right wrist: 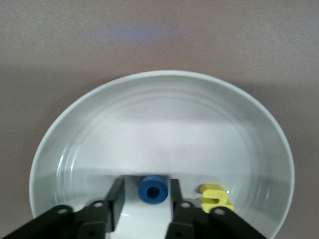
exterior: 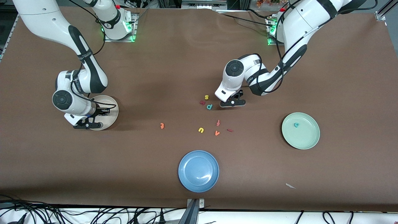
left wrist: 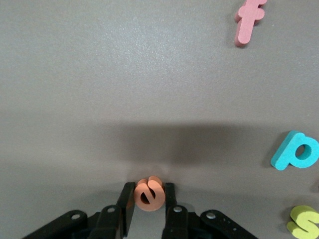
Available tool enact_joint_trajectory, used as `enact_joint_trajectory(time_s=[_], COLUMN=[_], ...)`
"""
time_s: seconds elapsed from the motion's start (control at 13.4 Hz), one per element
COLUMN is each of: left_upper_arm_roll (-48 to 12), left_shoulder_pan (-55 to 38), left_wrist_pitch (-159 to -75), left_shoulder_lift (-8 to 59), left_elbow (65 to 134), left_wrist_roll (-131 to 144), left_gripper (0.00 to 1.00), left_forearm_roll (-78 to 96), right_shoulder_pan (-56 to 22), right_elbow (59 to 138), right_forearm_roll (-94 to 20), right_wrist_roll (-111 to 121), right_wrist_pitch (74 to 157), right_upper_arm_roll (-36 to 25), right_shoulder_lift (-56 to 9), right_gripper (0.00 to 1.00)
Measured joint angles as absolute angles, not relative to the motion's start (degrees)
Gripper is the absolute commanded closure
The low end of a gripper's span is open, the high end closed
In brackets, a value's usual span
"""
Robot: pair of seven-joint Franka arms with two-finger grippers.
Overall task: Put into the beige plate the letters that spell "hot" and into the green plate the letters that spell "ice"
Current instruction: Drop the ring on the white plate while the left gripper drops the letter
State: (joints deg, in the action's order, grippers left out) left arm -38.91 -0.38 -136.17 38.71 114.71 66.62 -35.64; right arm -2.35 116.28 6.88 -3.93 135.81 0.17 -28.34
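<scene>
My left gripper [exterior: 232,102] [left wrist: 148,191] is low at the table beside the letter cluster, shut on the orange e [left wrist: 148,195], which stands upright between its fingers. My right gripper [exterior: 89,124] [right wrist: 144,188] is down in the beige plate [exterior: 112,116] [right wrist: 164,129] and is open. The blue o [right wrist: 152,188] sits between its fingers with a gap on one side, and the yellow h [right wrist: 215,195] lies beside it in the plate. The teal c [exterior: 296,125] lies in the green plate [exterior: 306,138]. The orange t [exterior: 162,125] and dark red i [exterior: 230,130] lie on the table.
Around the left gripper lie a yellow s [exterior: 206,97] [left wrist: 305,221], teal p [exterior: 209,106] [left wrist: 296,151] and pink f [exterior: 218,123] [left wrist: 247,20]. A yellow u [exterior: 201,130] and orange v [exterior: 217,133] lie nearer the camera. A blue plate [exterior: 199,171] sits near the front edge.
</scene>
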Motion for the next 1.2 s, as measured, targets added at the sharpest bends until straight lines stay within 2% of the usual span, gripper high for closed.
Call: enact_joint_trajectory(time_s=[0.15,0.3,0.45,0.67,0.9,1.2], left_upper_arm_roll=[-38.9,-38.7,-38.4,-38.7,-42.6,-48.6], left_shoulder_pan=[-0.3,0.0,0.2,2.4,10.5,24.5], left_wrist_pitch=[-136.2,-136.2,-135.8,-132.7,-128.4,-122.9], left_shoulder_lift=[38.7,38.7,38.6,37.8,36.3,34.9], left_elbow=[114.7,114.5,114.2,113.0,112.4,111.8], left_wrist_roll=[66.6,66.6,66.3,63.1,54.6,39.1], left_gripper=[0.79,0.81,0.81,0.83,0.83,0.83], left_forearm_roll=[-35.6,-35.6,-35.7,-35.7,-35.7,-35.7], right_shoulder_pan=[-2.4,-2.3,-2.5,-2.8,-3.0,-2.9], right_elbow=[116.1,114.9,113.0,111.7,110.4,108.6], right_forearm_roll=[6.8,6.5,6.5,6.5,6.5,6.5], right_wrist_roll=[-4.2,-7.4,-12.4,-14.0,-14.3,-14.6], right_wrist_pitch=[135.2,130.8,126.1,124.9,126.0,126.2], right_upper_arm_roll=[0.4,2.3,6.4,12.7,16.2,16.6], right_shoulder_lift=[-27.4,-25.3,-22.8,-20.6,-20.2,-18.3], right_gripper=[0.01,0.01,0.01,0.01,0.00,0.01])
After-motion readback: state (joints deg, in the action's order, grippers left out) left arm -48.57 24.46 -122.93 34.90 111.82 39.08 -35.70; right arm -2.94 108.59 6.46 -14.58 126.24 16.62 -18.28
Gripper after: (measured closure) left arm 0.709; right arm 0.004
